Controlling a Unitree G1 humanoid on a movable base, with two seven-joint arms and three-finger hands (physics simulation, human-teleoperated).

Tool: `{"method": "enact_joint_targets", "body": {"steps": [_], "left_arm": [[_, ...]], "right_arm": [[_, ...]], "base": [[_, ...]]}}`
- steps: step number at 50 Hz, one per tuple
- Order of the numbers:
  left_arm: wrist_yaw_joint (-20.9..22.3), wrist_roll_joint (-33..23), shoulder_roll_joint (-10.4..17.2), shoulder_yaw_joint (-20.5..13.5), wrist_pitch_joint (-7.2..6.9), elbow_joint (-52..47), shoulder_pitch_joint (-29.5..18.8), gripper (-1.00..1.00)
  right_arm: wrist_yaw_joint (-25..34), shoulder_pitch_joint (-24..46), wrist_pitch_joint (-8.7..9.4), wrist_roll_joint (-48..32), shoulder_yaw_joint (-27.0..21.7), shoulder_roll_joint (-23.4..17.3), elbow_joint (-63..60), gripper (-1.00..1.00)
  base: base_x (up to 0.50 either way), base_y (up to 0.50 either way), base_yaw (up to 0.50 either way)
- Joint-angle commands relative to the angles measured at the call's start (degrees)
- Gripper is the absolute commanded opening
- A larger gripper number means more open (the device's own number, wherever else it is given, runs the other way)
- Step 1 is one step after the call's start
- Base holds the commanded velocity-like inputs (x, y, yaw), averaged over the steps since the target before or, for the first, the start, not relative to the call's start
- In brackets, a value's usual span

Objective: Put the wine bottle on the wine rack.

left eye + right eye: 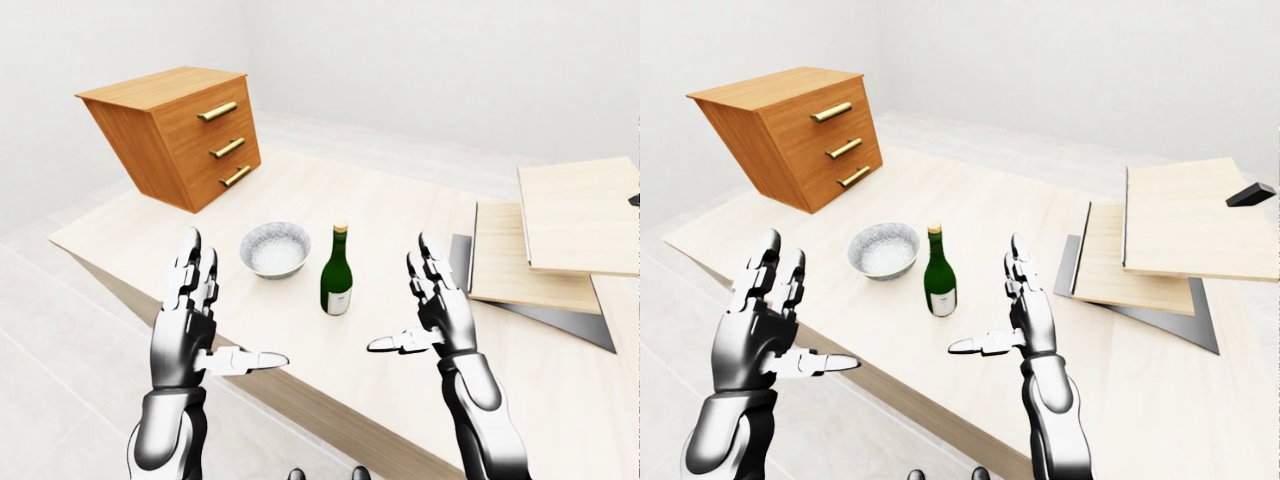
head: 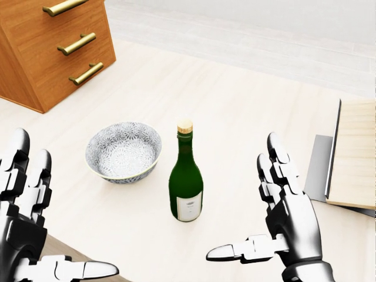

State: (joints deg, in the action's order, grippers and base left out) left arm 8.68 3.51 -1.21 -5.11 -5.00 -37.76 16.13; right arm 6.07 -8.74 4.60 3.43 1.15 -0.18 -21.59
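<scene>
Green glass wine bottle (image 2: 186,186) stands upright on the pale wooden surface (image 2: 235,111) — patterned grey bowl (image 2: 123,151) just beside it. Left hand (image 1: 187,318) and right hand (image 2: 281,218) both spread wide, grasping nothing.
</scene>
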Motion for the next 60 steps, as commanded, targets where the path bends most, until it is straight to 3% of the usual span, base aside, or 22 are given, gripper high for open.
{"method": "enact_joint_targets", "body": {"steps": [1, 2, 22, 32, 60], "left_arm": [[-0.1, 0.5, -0.1, 0.0, 0.0, 0.7, 0.5, 1.0], [-0.2, 0.6, -0.1, -0.1, 0.0, 0.8, 0.4, 1.0], [0.1, 1.0, 0.0, -0.5, 0.0, -0.1, 1.2, 1.0], [0.7, 1.6, -0.1, -1.7, 0.0, -0.1, 1.5, 1.0], [2.4, 3.1, -0.7, -6.0, 0.0, -3.2, 0.8, 1.0]], "right_arm": [[-0.1, 0.5, -0.24, -0.4, 0.7, 0.2, 1.1, 1.0], [-0.7, 0.7, 0.4, -0.6, 0.6, 0.2, 1.2, 1.0], [-1.2, 5.5, 0.4, -2.1, 0.7, -0.2, 1.9, 1.0], [-3.8, 15.3, 0.4, -3.5, -1.4, -0.1, 9.1, 1.0], [-6.3, 32.2, 0.4, -4.2, -1.6, -0.4, 20.7, 1.0]], "base": [[0.47, -0.07, 0.0], [0.45, -0.03, 0.0], [0.01, 0.0, 0.0], [0.0, 0.0, 0.0], [0.0, 0.0, 0.0]]}}
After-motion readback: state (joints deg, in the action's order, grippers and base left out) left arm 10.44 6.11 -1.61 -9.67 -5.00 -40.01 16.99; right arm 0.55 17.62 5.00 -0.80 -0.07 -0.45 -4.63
